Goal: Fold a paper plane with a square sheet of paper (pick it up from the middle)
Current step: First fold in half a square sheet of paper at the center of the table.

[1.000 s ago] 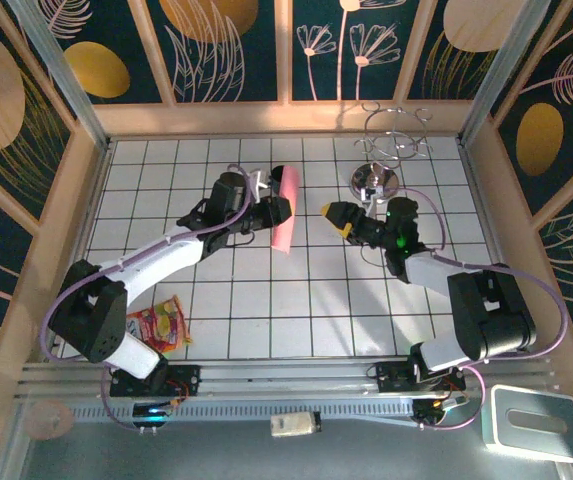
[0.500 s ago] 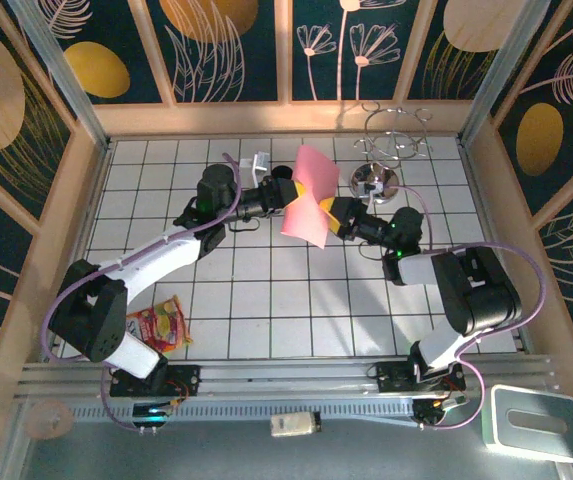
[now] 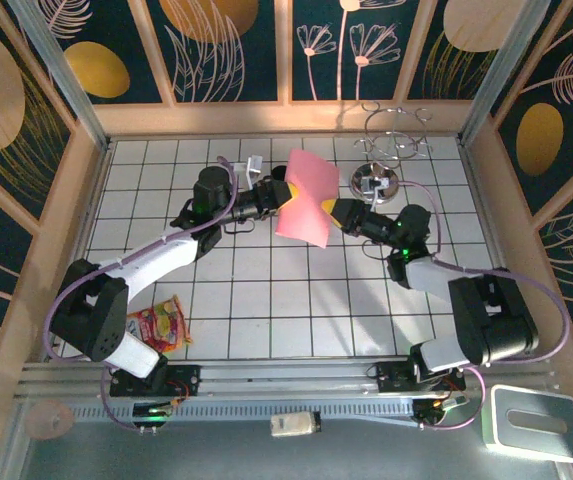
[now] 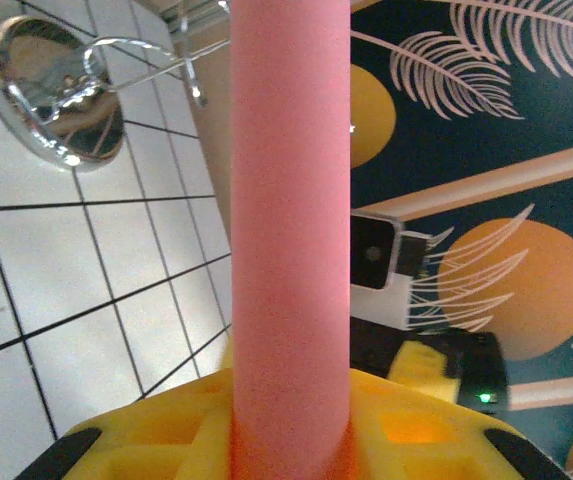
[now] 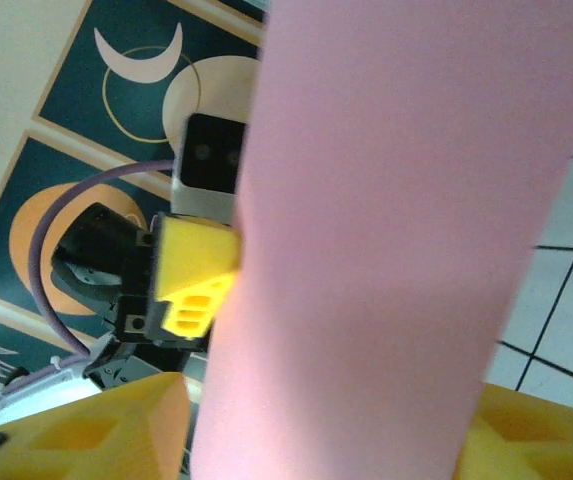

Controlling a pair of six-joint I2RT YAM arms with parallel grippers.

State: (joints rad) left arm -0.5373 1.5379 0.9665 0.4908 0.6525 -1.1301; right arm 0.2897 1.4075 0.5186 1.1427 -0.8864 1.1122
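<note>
The paper plane is hanging in the air. The left fingers are pinching its left edge. The right fingers are sitting around its right edge, maybe squeezing, I cannot tell.

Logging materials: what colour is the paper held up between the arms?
The paper is plain pink, clearest in the top external view.

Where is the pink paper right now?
In the top view, the pink paper is held above the tiled table, far middle, between the left pincer and right pincer, beside the shiny metal stand.
</note>
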